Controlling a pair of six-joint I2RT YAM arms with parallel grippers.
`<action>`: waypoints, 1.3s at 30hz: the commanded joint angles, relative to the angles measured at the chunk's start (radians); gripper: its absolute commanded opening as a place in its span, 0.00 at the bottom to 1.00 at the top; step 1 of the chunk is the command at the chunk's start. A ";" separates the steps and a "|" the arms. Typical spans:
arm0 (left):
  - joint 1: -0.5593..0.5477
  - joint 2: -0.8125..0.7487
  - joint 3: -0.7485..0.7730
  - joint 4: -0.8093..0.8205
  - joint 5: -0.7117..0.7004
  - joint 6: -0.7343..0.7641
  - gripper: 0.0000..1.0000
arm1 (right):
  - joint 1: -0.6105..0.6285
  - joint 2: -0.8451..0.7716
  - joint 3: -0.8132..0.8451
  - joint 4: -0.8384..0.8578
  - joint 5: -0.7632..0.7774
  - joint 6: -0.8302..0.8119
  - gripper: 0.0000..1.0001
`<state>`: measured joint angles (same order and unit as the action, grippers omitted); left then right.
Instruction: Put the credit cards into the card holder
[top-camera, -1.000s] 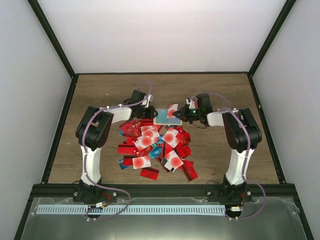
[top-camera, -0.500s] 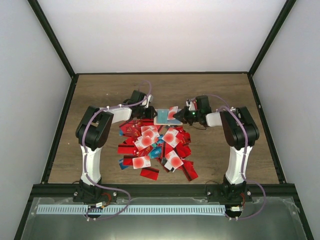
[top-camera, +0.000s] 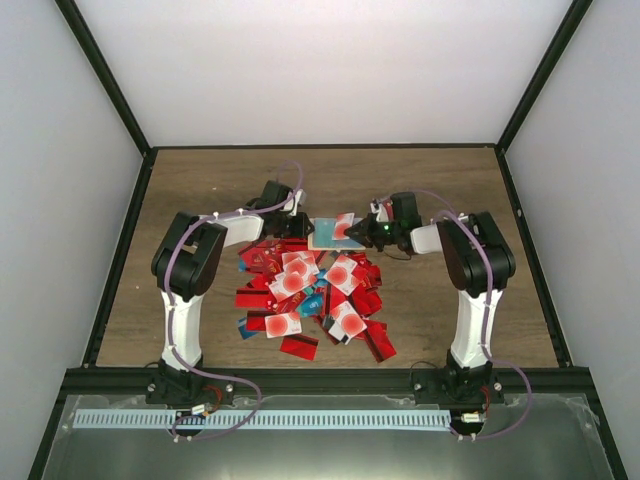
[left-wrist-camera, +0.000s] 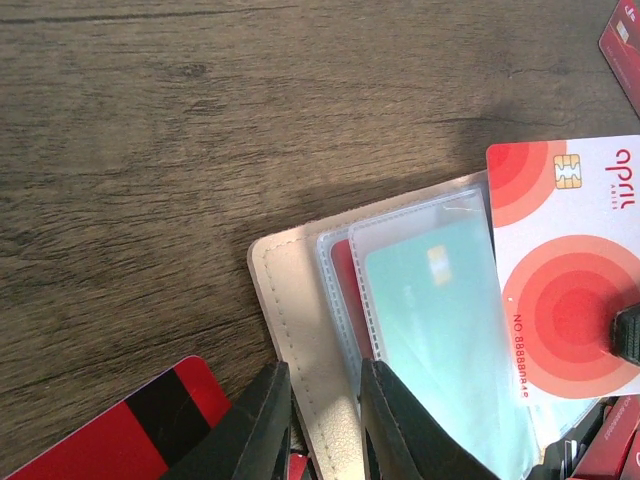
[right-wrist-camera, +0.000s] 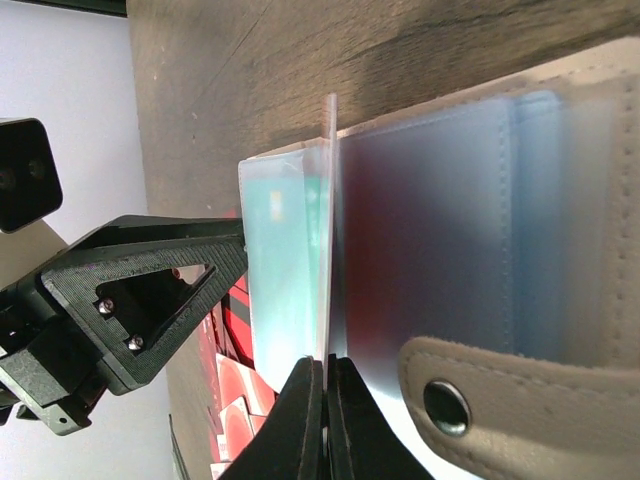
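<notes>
Claws of both arms meet beyond a heap of credit cards spread on the wooden bench. Just past the heap lies the open beige card holder, with a teal card in its clear pocket. The left claw is partly open at the edge of the holder's stitched cover. The right claw is clenched on a white card with red circles, which overlaps the clear pocket.
</notes>
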<state>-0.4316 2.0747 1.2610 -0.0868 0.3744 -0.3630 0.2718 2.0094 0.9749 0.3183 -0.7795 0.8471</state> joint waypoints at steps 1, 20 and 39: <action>-0.006 0.045 -0.031 -0.071 0.003 -0.001 0.22 | 0.014 0.024 0.010 0.027 -0.022 0.002 0.01; -0.008 0.047 -0.027 -0.075 0.003 -0.002 0.21 | 0.028 0.039 0.031 -0.020 -0.128 -0.047 0.01; -0.008 0.054 -0.014 -0.085 0.009 0.007 0.19 | 0.018 0.116 0.131 -0.121 -0.211 -0.124 0.01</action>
<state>-0.4316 2.0766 1.2621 -0.0902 0.3725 -0.3626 0.2901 2.0895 1.0660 0.2192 -0.9581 0.7399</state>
